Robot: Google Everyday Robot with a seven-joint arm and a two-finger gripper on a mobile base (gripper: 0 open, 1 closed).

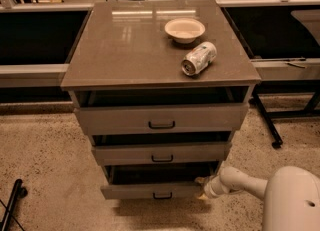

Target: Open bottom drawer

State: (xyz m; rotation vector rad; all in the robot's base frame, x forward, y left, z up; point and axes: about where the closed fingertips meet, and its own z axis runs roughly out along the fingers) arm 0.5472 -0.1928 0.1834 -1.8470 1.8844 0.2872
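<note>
Below the front edge of the bench (125, 50), lowest of three: bottom drawer (145, 190). Stands forward of the carcass with a dark gap above, so looks partly out already. Runs left to right along its length, parallel to that front edge. Carries a small black handle (162, 195) at mid-width. Slides, presumably, straight out toward the camera, square to its own length.

Under the front right corner of the bench, low down: gripper (202, 188), on the end of a pale arm reaching in from the right. Sits at the right-hand end of the drawer front, touching it or very nearly; impossible to say which. Impossible to say, too, whether open, closed or clamped on that end.

Puts the drawer to the left of the gripper, then, with the handle well along the front toward the middle. Raises no question of a nearer arm, being the only one. Calls, at a guess, for a pull toward the camera along the slide and not for a sideways shove. Could skew the drawer on its runners if applied at one end only.

Above: middle drawer (161, 152) and top drawer (161, 117), both slightly out as well, neither touched by the gripper. Toward the back right corner of the bench top, a bowl (184, 29); nearer the right edge, a can (198, 58) lying on its side. Well clear of the work, both.
</note>
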